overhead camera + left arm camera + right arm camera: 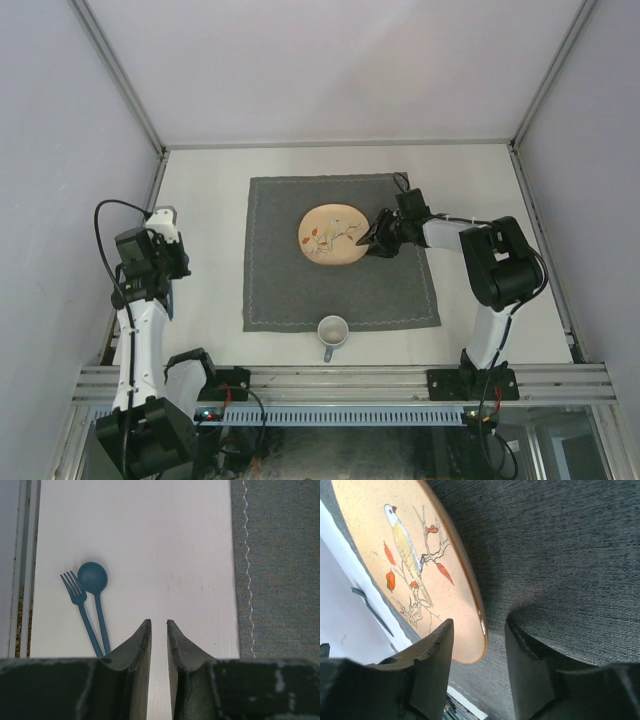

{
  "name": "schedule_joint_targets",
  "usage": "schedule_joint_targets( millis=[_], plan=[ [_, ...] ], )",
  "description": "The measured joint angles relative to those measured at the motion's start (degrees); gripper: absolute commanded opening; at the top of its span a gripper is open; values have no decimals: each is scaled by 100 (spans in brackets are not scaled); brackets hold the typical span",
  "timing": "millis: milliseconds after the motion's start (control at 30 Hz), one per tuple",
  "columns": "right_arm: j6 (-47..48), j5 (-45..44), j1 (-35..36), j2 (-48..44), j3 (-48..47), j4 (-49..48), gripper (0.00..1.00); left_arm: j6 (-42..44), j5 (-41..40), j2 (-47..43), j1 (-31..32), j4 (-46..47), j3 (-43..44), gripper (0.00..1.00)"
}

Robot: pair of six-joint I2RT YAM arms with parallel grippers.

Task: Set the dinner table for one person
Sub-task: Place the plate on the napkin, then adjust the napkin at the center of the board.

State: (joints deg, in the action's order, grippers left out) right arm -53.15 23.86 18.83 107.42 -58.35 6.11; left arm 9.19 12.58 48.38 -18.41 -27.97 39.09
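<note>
One off-white table (210,200) carries one grey cloth (280,280) at its centre. One bird-painted plate (332,234) lies on the cloth, and one mug (332,331) stands at its near edge. One spoon (93,577) and one fork (75,592) lie near the table's left edge. The right gripper (480,630) reaches low, jaws parted astride the plate's rim. The left gripper (158,625) hovers, its jaws narrow and empty.

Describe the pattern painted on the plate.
Plate: yellow bird on a bare branch with orange-red leaves, speckled tan ground; clearest in right wrist view.

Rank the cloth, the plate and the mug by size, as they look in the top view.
1. cloth, by far the largest
2. plate
3. mug, the smallest
All three lie at table level, so nearness hardly distorts this order.
</note>
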Motion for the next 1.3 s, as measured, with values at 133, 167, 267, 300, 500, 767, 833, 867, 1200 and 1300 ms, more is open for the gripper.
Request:
schedule_joint_targets(
  millis=[133,167,267,300,500,767,833,867,1200,1300],
  plan=[
    [33,94,-11,-105,4,4,55,0,2,0,0,0,2,23],
    [63,136,-17,-192,4,24,56,-2,2,0,0,0,2,23],
    [197,299,-87,-516,-39,170,57,0,4,9,0,4,2,23],
    [249,400,-122,-664,-118,273,58,-2,7,20,0,11,2,23],
    [503,855,-671,-1397,-704,470,65,-15,55,149,0,74,0,23],
    [2201,1436,-1943,-1408,-2347,1314,71,0,289,520,20,317,2,22],
    [2796,1506,-2166,-903,-3171,1860,70,4,358,678,92,372,2,22],
    [2997,1491,-2238,-686,-3436,2052,69,4,374,717,144,396,2,22],
    [4098,1093,-2640,2173,-5958,4063,51,-234,415,1167,553,992,13,21],
    [4256,931,-2651,2796,-6896,4470,51,-256,420,1147,564,1032,9,22]
  ],
)
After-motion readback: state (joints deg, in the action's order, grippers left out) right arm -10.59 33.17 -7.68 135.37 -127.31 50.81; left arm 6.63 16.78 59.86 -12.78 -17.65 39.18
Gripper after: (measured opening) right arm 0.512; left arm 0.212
